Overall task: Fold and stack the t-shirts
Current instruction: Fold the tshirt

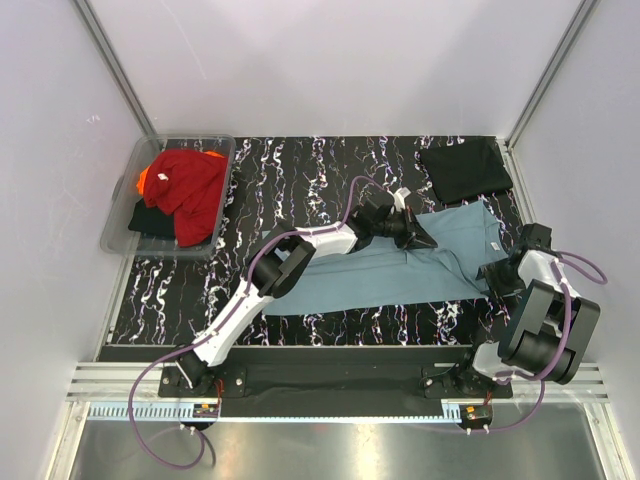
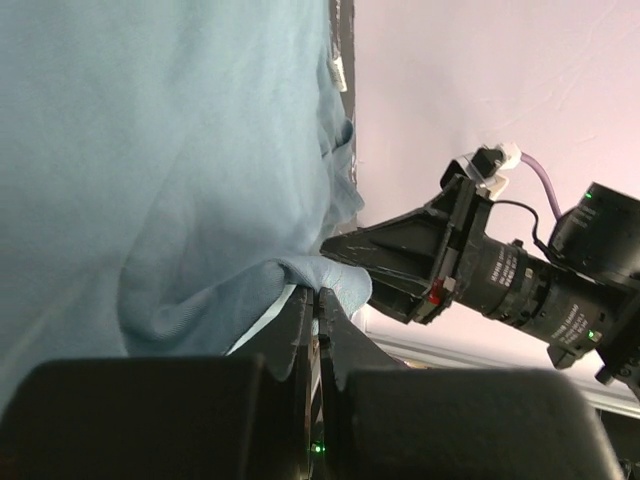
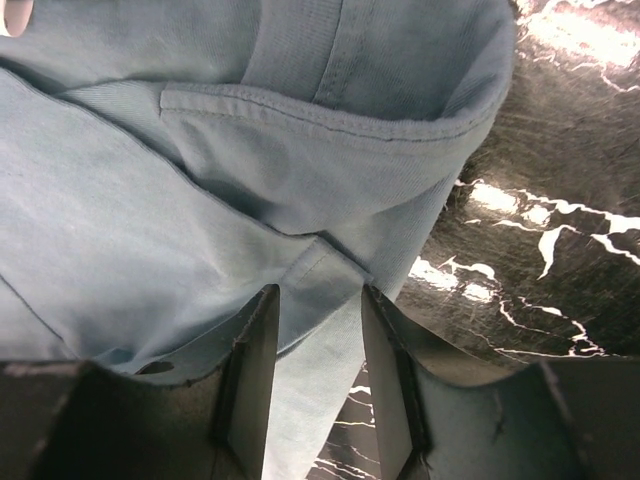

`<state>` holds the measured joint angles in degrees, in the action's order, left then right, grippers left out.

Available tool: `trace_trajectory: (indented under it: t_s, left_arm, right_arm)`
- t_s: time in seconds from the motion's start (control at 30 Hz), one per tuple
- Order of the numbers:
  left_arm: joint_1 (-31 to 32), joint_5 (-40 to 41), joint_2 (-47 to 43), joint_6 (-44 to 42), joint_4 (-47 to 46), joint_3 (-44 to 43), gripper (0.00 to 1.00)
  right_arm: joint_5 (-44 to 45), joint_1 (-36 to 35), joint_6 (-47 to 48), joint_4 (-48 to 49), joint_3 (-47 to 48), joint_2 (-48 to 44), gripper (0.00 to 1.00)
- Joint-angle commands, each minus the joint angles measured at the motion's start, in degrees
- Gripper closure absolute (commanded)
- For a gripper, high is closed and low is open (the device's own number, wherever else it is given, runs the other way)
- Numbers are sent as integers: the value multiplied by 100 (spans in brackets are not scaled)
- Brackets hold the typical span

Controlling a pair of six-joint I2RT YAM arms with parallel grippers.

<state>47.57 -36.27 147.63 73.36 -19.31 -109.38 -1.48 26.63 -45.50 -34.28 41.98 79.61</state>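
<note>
My left claw is pressed together on a pinch of the teal-blue t-shirt, which lies across the counter near its right edge. My right claw stands half spread astride a hem, seemingly not biting. I should close the right on that hem, then carry both holds over together, cloth taut, so the crease falls straight.

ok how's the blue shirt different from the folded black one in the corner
The blue shirt lies spread out and rumpled at mid-table, pinched by the left gripper; the black shirt sits folded in a compact square at the far right corner, untouched. Both rest on the marbled table.
</note>
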Motion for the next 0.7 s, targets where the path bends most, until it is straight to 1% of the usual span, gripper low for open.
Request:
trace_trajectory:
  t_s: [0.0, 0.13, 0.23, 0.37, 0.47, 0.5, 0.57, 0.6, 0.63, 0.67]
  left_arm:
    - [-20, 217, 37, -68, -47, -206, 100]
    - [-20, 234, 73, -76, -3, -233, 100]
    - [-20, 392, 11, -234, 190, -206, 100]
    - [-20, 463, 29, -226, 235, -259, 100]
    - [-29, 454, 37, -243, 252, -259, 100]
    - [-20, 454, 29, -244, 252, -250, 100]
    - [-20, 428, 37, -226, 226, -241, 100]
    - [-20, 402, 29, -209, 200, -233, 100]
    - [-20, 375, 11, -182, 165, -189, 100]
    - [-20, 340, -6, -165, 95, -154, 100]
  right_arm:
    - [-90, 0, -170, 44, -67, -227, 54]
    - [-37, 0, -231, 71, -67, -166, 53]
    - [-99, 0, -293, 53, -84, -130, 53]
    - [94, 0, -355, 62, -67, -183, 54]
    - [112, 0, -355, 71, -23, -166, 58]
    - [121, 0, -346, 88, -5, -139, 66]
    - [305, 0, -302, 132, 30, -122, 78]
    - [332, 0, -276, 141, 56, -113, 87]
    - [358, 0, -215, 159, 82, -104, 100]
    - [419, 0, -197, 167, 109, -104, 100]
